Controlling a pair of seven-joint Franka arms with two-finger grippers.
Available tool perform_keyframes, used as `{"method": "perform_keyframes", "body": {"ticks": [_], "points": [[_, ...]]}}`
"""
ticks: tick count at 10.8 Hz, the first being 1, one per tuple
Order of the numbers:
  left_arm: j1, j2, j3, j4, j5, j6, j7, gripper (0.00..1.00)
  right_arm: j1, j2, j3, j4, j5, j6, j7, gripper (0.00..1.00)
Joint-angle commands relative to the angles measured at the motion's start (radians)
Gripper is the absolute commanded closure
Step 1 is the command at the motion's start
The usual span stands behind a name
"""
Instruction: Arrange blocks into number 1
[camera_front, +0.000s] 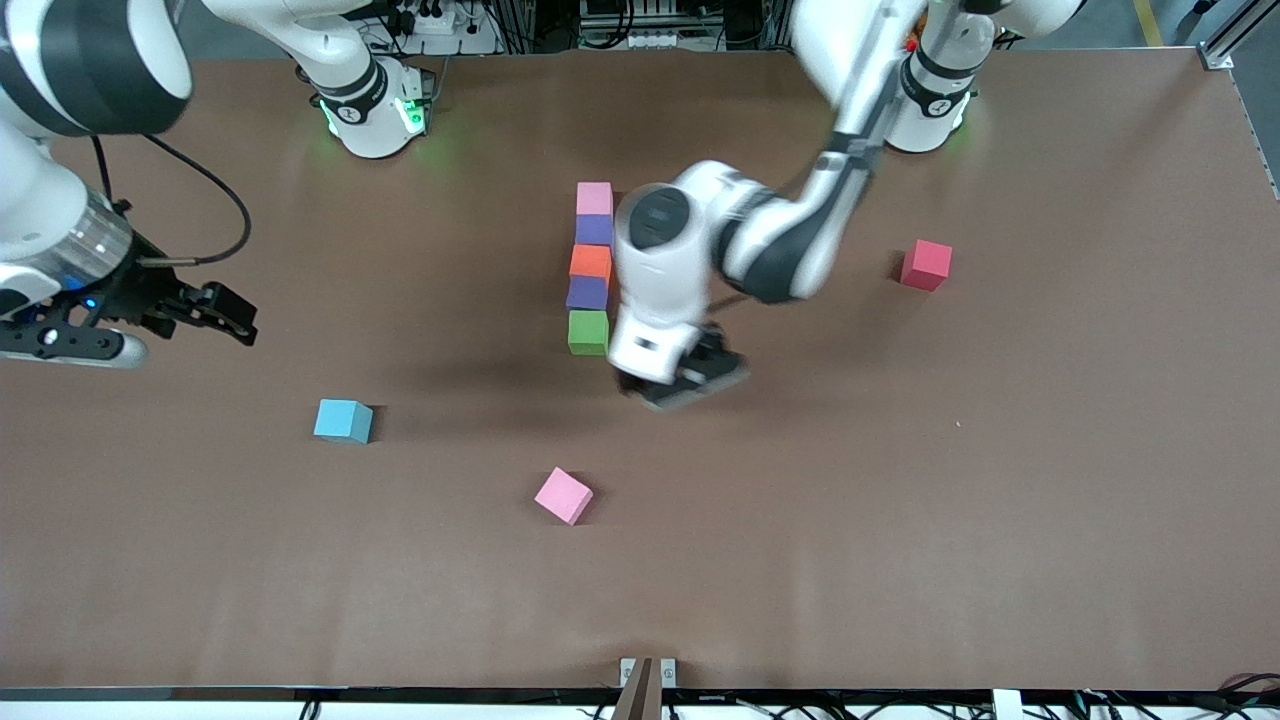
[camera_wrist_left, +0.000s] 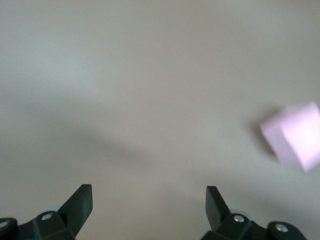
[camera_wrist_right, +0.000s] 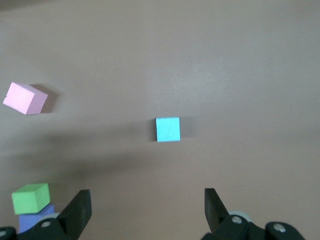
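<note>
Brown bench (camera_front: 900, 520) carries a straight column of five blocks at its middle: pink block (camera_front: 594, 198), purple block (camera_front: 594, 230), orange block (camera_front: 591, 262), second purple block (camera_front: 587, 293) and green block (camera_front: 588, 332). Each block touches the next — the column's long axis runs from the robots' bases toward the front camera, with the green block at the nearer end.

Around the column:
- Loose pink cube (camera_front: 563, 495), turned at an angle, lies nearer the camera than the green block.
- Light blue cube (camera_front: 343, 420) sits toward the right arm's end.
- Red cube (camera_front: 926, 265) sits toward the left arm's end.

Left gripper (camera_front: 690, 385) hangs over bare bench just beside the green block, fingers spread wide and holding nothing. Right gripper (camera_front: 225, 315) waits over the right arm's end — also wide open and empty. Broad open bench lies along the near edge.
</note>
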Motion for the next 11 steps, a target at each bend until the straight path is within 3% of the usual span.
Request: {"method": "perform_keyframes", "body": {"ticks": [1, 4, 6, 10, 11], "points": [[0.146, -0.127, -0.020, -0.045, -0.029, -0.102, 0.007, 0.00, -0.045, -0.003, 0.012, 0.046, 0.032, -0.078, -0.081, 0.00], [0.263, -0.204, -0.022, -0.100, -0.049, -0.153, 0.103, 0.00, -0.050, 0.000, 0.006, 0.113, 0.032, -0.139, -0.100, 0.00], [0.276, -0.325, -0.019, -0.259, -0.049, -0.182, 0.253, 0.00, -0.052, -0.009, 0.006, 0.126, 0.030, -0.165, -0.101, 0.00], [0.367, -0.668, -0.019, -0.631, -0.048, -0.175, 0.507, 0.00, -0.067, -0.026, -0.008, 0.142, 0.018, -0.182, -0.100, 0.00], [0.419, -0.711, -0.031, -0.678, -0.049, -0.176, 0.539, 0.00, -0.061, -0.024, -0.020, 0.147, 0.022, -0.182, -0.101, 0.00]]}}
